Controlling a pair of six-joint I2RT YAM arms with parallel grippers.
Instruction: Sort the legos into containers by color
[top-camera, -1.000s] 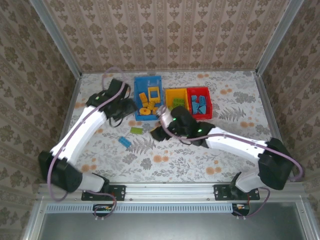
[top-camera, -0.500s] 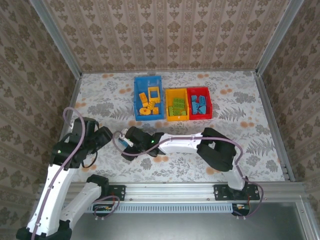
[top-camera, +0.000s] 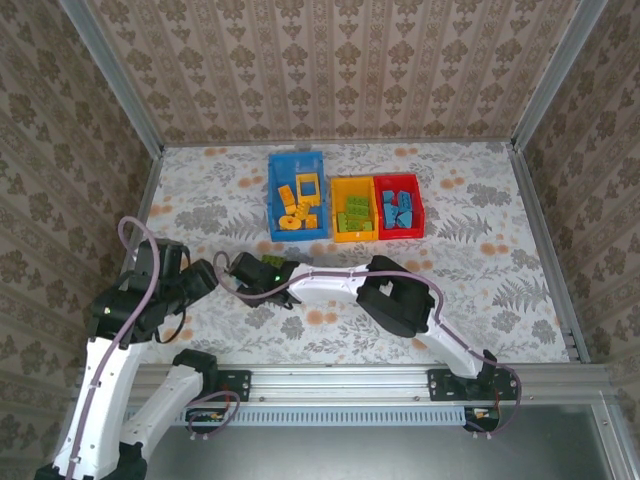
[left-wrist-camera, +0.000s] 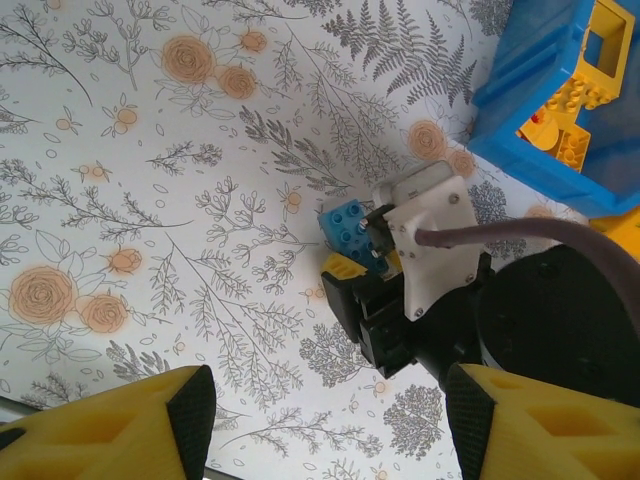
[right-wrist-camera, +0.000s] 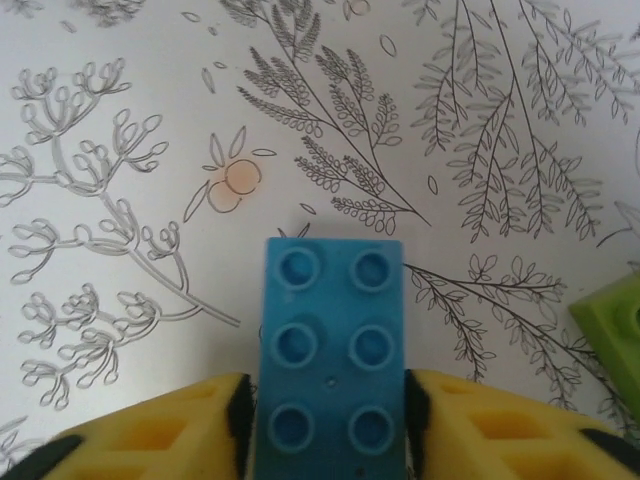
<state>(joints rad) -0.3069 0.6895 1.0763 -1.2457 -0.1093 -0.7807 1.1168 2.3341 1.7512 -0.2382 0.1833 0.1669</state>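
Within the last second the right gripper (right-wrist-camera: 328, 400) has swung from the bins to the table (top-camera: 480, 290) on the near side of the blue bin (top-camera: 298, 207). Its jaws have pinched a blue two-by-three brick (right-wrist-camera: 333, 330), which now looks ready to go to the red bin (top-camera: 398, 207), right of the blue bin, where the other blue pieces lie. The left gripper (top-camera: 206, 274) has drawn back to the blue bin's near left, fingers spread and empty. The right wrist view shows the pads against both flanks of the brick and a green brick (right-wrist-camera: 612, 322) just beside it, a contact the overhead view leaves unreadable.
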